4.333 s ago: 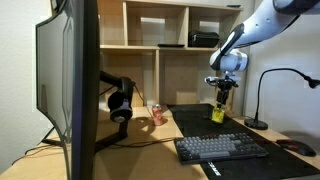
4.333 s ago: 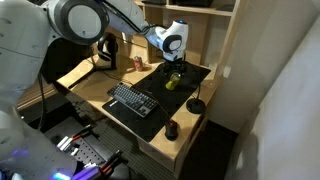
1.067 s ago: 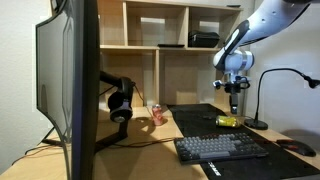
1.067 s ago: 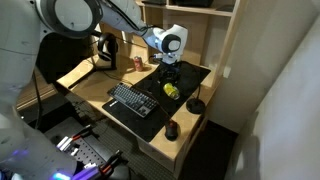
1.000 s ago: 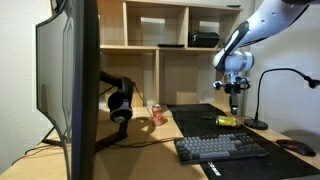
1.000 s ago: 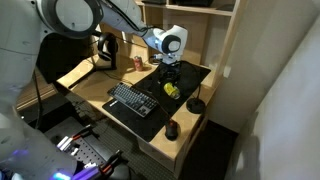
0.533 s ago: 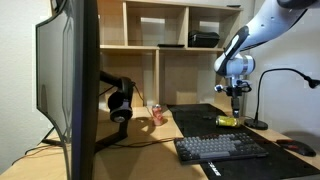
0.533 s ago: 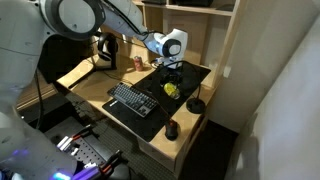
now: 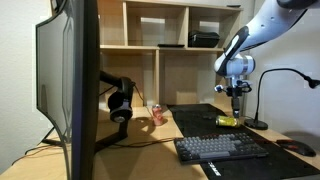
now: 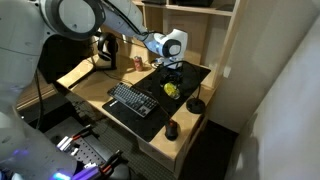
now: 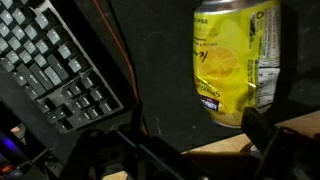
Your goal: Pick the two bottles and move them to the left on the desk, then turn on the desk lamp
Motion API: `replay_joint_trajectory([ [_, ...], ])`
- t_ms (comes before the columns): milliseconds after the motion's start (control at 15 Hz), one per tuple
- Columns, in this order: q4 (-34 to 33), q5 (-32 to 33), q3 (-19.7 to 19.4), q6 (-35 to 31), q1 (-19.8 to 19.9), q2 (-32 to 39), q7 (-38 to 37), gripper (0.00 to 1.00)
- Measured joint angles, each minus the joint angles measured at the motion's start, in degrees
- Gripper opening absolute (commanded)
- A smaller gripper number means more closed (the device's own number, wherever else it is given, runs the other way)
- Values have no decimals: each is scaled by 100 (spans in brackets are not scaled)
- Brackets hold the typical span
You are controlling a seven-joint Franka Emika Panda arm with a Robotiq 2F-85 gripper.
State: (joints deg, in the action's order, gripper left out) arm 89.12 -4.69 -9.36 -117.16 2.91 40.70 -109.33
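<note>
Far left in an exterior view there's a big monitor [image 9: 70,80] seen nearly edge-on, with black headphones [image 9: 120,105] hanging just beside it. The pinkish-red can [image 9: 157,113] stands upright on the light-wood tabletop [image 9: 150,140], near the headphones and just off the edge of the black mat [image 9: 195,112].

Further right, the yellow-green can [image 9: 227,120] is lying on its side on the mat, behind the keyboard [image 9: 220,148]. The gripper [image 9: 236,100] hangs right above it, pointing down, not touching the can. In the wrist view the fingers [image 11: 270,140] are spread wide with nothing between them. The can's yellow label fills the upper right there, and the keyboard runs along the left.

Just right of the yellow-green can is the desk lamp [image 9: 256,124]. It has a round flat base near the can and a thin neck curving up, with the narrow head reaching toward the right edge. Can't tell if it's lit. A mouse [image 9: 300,148] sits at the far right, and the wooden shelf unit [image 9: 160,45] is behind everything.
</note>
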Motion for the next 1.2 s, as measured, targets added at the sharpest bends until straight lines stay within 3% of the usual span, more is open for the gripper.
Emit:
replay_joint_trajectory([
  [400,-1,-22,-3,-41,-1,1,-187,100],
  [733,-1140,-408,287,133,-82,-29,-210,100],
  [1000,-1312,-376,290,306,-87,-63,-211,100],
  [1200,-1301,-238,258,995,-85,188,-211,100],
])
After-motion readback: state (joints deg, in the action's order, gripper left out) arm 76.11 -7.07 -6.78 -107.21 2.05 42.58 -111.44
